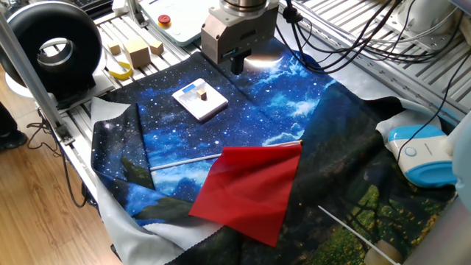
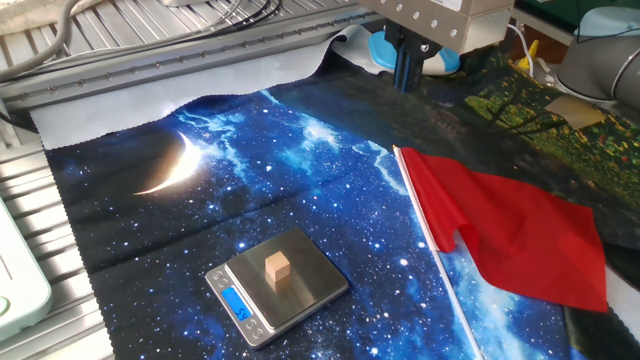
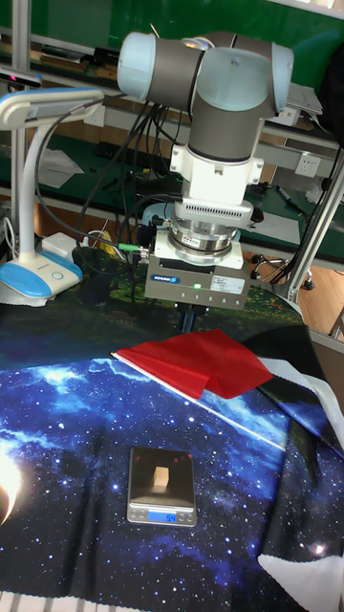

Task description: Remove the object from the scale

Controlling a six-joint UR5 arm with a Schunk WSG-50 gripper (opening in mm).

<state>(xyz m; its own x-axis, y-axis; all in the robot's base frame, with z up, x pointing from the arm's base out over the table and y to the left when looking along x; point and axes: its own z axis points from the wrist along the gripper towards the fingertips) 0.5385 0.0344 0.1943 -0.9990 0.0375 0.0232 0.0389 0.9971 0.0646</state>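
The scale [image 1: 210, 108] [image 2: 312, 288] [image 3: 141, 493] is a flat silver square slab lying on the blue starry cloth. Its blue display strip faces the cloth's edge. The object [image 1: 202, 94] [image 2: 277, 268] [image 3: 161, 475], a tiny tan wooden cube, stands upright at the scale's middle. My gripper [image 1: 238, 63] [image 2: 405, 66] hangs above the cloth, well apart from the scale and behind it in the tall fixed view. Its fingers look pressed together with nothing between them. In the tall fixed view the gripper body [image 3: 199, 281] shows, but the fingertips are lost in the dark.
A red flag [image 1: 250, 191] [image 2: 510, 235] [image 3: 196, 359] on a thin stick lies on the cloth beside the scale. A white-and-blue rounded device [image 1: 419, 151] [image 3: 38, 277] sits on the cloth's edge. Pale wooden blocks [image 1: 136, 51], yellow tape [image 1: 120, 71] and a black round fan [image 1: 51, 48] stand past the cloth's corner.
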